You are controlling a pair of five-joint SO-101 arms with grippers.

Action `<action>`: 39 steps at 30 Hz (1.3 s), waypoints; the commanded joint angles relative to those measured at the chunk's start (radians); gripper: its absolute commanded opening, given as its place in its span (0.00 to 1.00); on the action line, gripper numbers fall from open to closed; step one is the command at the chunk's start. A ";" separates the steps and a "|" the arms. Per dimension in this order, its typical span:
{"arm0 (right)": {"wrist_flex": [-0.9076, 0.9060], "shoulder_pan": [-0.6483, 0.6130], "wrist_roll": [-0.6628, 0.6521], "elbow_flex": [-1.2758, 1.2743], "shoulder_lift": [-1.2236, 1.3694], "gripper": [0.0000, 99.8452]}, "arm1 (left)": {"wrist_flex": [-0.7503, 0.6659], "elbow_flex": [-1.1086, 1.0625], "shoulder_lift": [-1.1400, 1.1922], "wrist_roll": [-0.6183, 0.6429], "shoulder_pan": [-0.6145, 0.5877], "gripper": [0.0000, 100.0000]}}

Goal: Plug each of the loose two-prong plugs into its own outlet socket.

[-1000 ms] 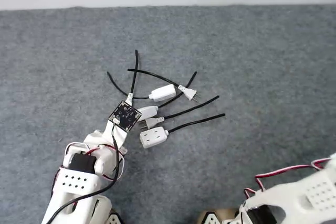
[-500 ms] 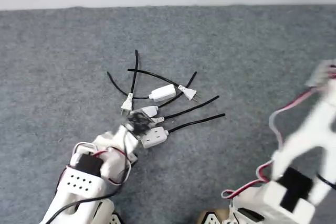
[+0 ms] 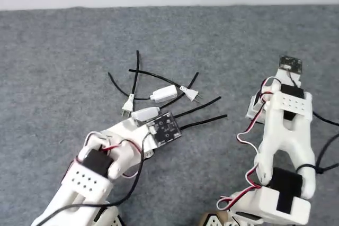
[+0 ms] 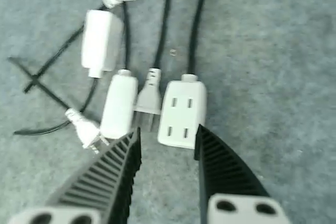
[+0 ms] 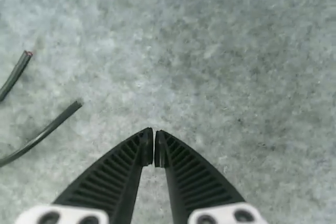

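Left fingers (image 4: 118,171) spread beside outlet socket (image 4: 182,111), loose plug (image 4: 148,97) alongside.

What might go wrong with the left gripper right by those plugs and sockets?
The open left gripper is by a plug lying close between a slim socket and a wide socket; it may grab a socket instead. The cords cross, so lifting one could drag others. The right gripper is shut, off over bare carpet, steadying nothing.
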State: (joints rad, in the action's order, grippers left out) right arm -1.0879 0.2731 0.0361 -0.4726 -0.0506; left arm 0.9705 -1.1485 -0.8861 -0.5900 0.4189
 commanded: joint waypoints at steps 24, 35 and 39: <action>0.047 -0.015 0.006 -0.026 -0.041 0.01 | -0.020 0.414 0.792 0.061 -0.035 0.16; 0.048 -0.015 0.003 -0.028 -0.039 0.01 | 0.075 0.490 0.796 0.060 -0.075 0.26; 0.047 -0.015 0.003 -0.028 -0.039 0.01 | 0.060 0.470 0.796 0.060 -0.066 0.26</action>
State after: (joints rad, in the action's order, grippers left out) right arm -1.0526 0.2700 0.0361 -0.5048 -0.0506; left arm 1.0426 -0.6989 -0.0852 -0.5378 0.3483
